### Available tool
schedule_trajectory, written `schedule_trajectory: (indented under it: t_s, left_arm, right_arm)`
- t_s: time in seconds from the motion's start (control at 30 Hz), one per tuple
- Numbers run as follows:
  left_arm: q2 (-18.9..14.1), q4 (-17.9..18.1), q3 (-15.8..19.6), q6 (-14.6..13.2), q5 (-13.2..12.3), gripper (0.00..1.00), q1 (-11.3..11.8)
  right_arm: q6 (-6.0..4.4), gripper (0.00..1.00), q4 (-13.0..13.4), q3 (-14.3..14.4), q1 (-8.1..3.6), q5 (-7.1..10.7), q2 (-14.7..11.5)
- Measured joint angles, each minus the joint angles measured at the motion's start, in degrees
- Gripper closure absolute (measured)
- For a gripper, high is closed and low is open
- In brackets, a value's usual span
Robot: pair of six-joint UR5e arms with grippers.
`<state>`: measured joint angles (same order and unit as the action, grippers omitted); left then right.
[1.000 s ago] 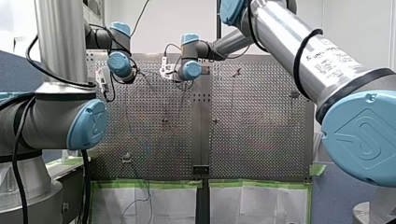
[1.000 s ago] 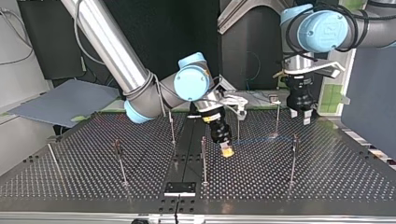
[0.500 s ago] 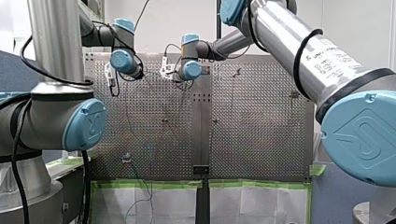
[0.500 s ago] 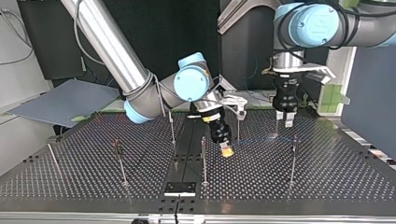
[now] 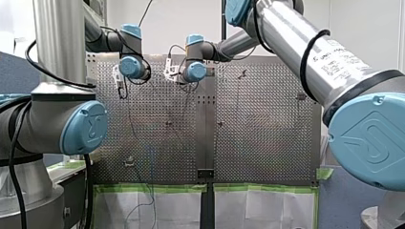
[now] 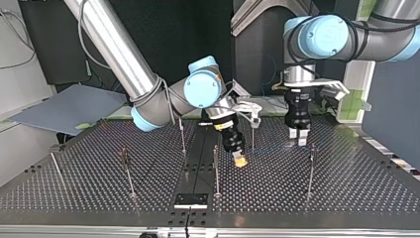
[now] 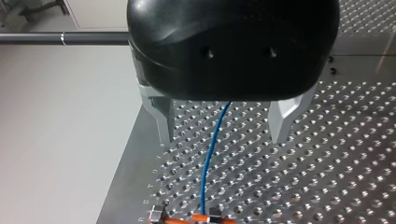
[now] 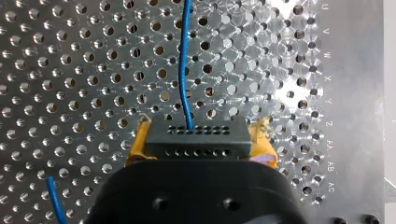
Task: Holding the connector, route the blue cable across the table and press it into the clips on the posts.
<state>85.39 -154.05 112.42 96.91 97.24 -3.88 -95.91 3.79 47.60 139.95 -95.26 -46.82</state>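
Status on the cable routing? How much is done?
Done: the connector is clamped in my right gripper, and the blue cable runs ahead over the table. In hand: my left gripper hangs open, straddling the cable without gripping. Left: no view shows the cable clipped to the posts, so pressing looks undone.

Two grippers point(image 6: 240, 159) point(image 6: 298, 140), one blue cable point(image 8: 183, 70), one connector point(image 8: 196, 136), perhaps seven posts point(image 6: 216, 168)

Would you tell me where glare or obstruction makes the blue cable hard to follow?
Left wrist view: blue cable plain, my left gripper hiding part. Right wrist view: table glints, cable plain ahead of the connector. Top view: only a faint blue line. Front view: table sheen nearly hides it.
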Motion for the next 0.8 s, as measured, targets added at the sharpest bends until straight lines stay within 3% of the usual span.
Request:
schedule_trajectory:
  t_s: [0.37, 0.8]
  left_arm:
    - [5.2, 2.6, -5.0, -0.7, 3.4, 0.0, -1.0]
    - [9.9, 3.3, -8.6, -0.7, 3.7, 0.0, -1.2]
  right_arm:
    - [0.0, 1.0, 0.0, 0.0, -0.16, -0.02, 0.0]
    - [0.0, 1.0, 0.1, 0.0, -0.18, -0.1, 0.1]
